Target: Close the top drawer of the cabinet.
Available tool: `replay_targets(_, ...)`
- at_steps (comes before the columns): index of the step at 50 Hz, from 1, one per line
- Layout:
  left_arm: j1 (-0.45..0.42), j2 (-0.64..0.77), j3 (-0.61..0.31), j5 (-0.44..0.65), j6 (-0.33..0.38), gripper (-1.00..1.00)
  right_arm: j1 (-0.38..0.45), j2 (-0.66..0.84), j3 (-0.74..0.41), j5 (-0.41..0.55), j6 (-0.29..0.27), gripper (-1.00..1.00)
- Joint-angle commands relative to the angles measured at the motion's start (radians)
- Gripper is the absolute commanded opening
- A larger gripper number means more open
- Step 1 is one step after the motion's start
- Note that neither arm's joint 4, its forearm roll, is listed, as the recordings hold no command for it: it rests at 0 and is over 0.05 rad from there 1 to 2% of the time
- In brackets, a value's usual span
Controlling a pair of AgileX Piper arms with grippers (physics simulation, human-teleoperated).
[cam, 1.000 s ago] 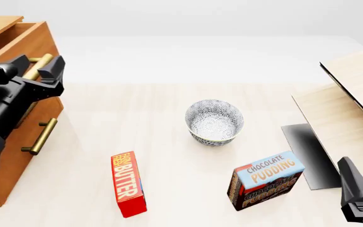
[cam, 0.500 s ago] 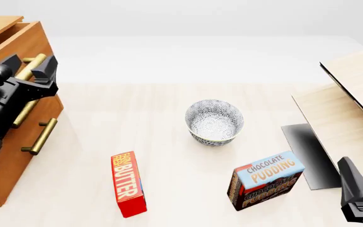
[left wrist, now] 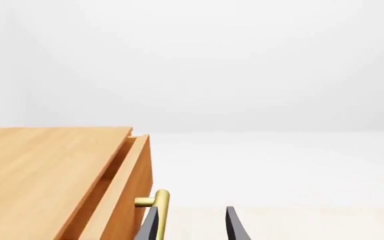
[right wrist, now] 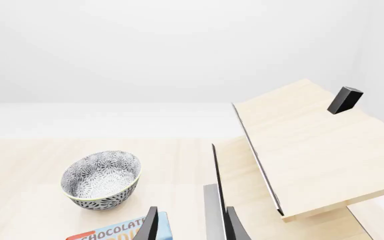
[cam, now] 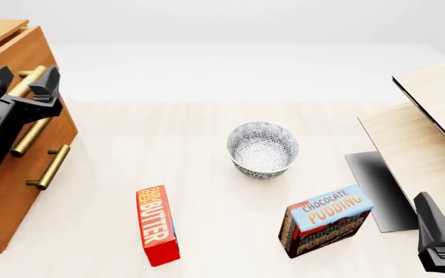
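Nearest to me, the right claw (cam: 439, 243) rested low at the right edge of the surface (cam: 207, 150), fingers slightly apart and empty. Further left, the left claw (cam: 23, 87) stood open against the brass handle (cam: 28, 83) of the top drawer (cam: 18, 55), which still stood out from the cabinet (cam: 14, 191). To finish well, I judged it should push straight, square to the drawer front, without sliding off the bar.

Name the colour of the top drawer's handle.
Brass-gold handle; clearest in the front view.

one bowl (cam: 262, 149), one butter box (cam: 157, 225), one pudding box (cam: 327, 220)
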Motion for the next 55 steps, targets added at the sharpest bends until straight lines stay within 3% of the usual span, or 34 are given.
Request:
replay_targets(1,-0.013,0.103,0.038,0.023,-0.008,1.00,0.000,0.000,0.000,0.000,0.000,1.00)
replay_targets(55,0.072,0.117,0.056,-0.002,-0.003,1.00,0.000,0.000,0.000,0.000,0.000,1.00)
